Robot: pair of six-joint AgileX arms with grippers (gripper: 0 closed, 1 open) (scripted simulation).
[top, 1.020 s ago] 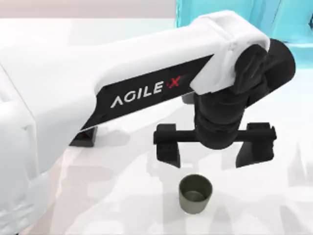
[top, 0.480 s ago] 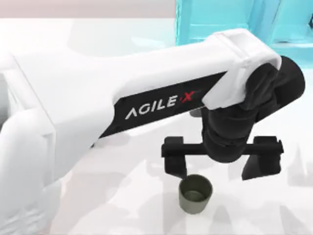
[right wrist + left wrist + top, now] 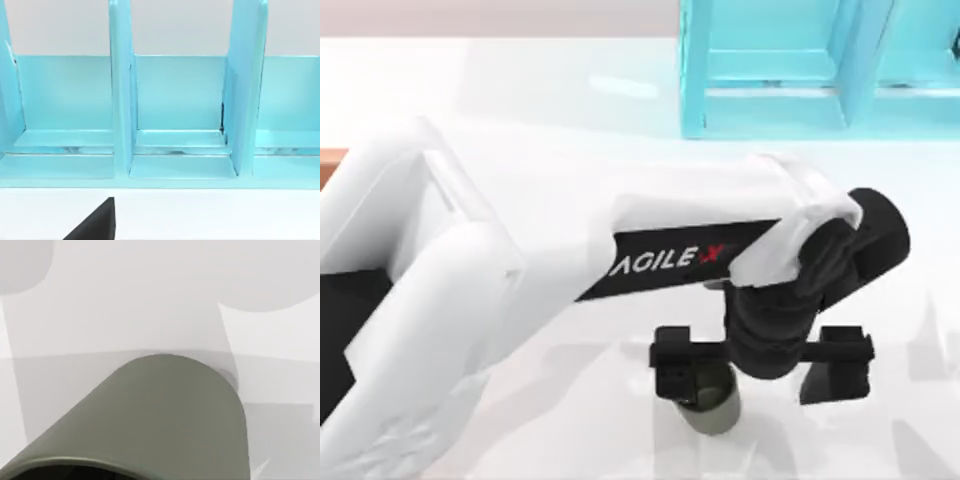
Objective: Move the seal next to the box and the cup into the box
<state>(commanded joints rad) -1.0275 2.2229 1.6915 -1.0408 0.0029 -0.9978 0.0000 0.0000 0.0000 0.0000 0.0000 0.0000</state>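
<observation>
Change: since the earlier frames the left gripper (image 3: 761, 368) has dropped toward the near edge, onto the cup (image 3: 713, 405).
Left gripper: fingers spread wide, one finger (image 3: 677, 365) overlapping the cup's rim, the other well to its right.
Cup: upright on the white table (image 3: 570, 100), near edge, centre-right; its olive wall (image 3: 165, 410) looms close in the left wrist view.
Cabinet: light-blue frame (image 3: 770, 70) at the far right.
</observation>
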